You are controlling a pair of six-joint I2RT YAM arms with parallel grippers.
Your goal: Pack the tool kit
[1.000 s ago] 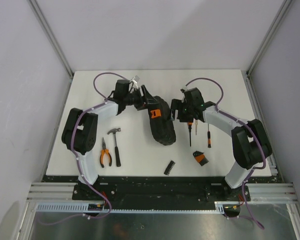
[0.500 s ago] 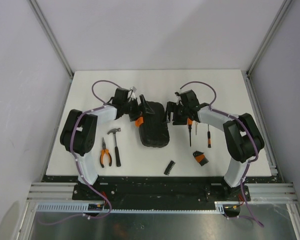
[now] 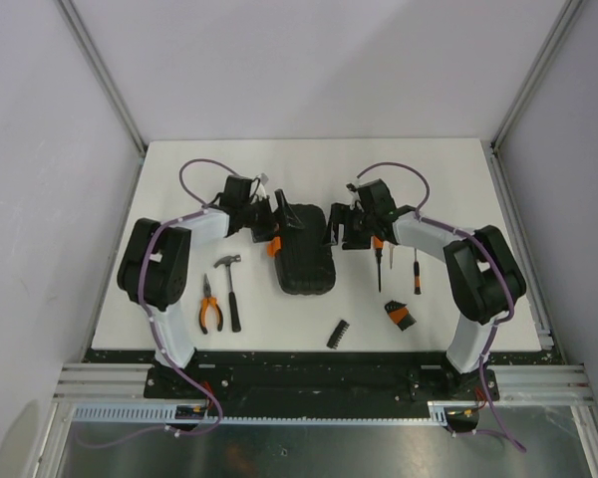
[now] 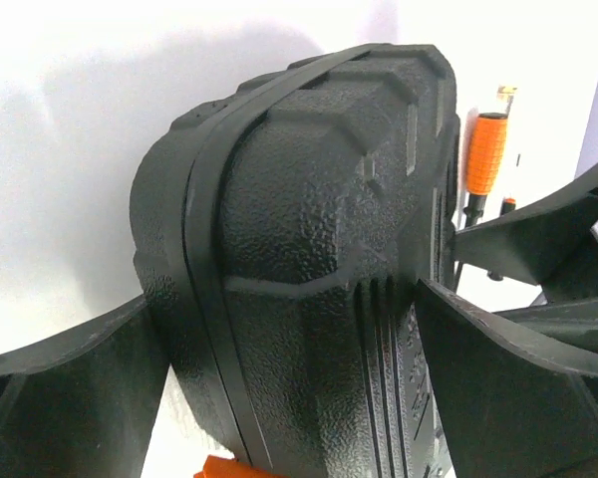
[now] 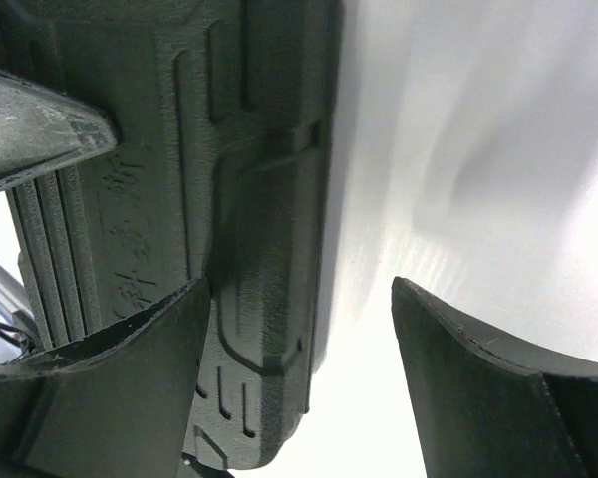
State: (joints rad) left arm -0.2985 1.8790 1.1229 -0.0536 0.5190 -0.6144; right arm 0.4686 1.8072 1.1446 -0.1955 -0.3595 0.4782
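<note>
Fingers [image 4: 70, 398] of the left gripper [image 3: 275, 224] and right gripper [image 3: 336, 227] stand spread wide, gripping nothing, either side of the shut tool kit case [image 3: 304, 261] at mid-worktop [image 3: 179, 169]; hammer [image 3: 229, 284], pliers [image 3: 209, 307] and screwdrivers [image 3: 379, 267] lie outside. A stray nudge could slide the case into the screwdrivers.

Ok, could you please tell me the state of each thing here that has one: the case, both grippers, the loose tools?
case: shut, flat on the table.
left gripper: open, fingers either side of the case.
right gripper: open, one finger at the case, one clear of it.
pliers: loose, outside the case.
hammer: loose, outside the case.
long screwdriver: loose, outside the case.
short screwdriver: loose, outside the case.
</note>
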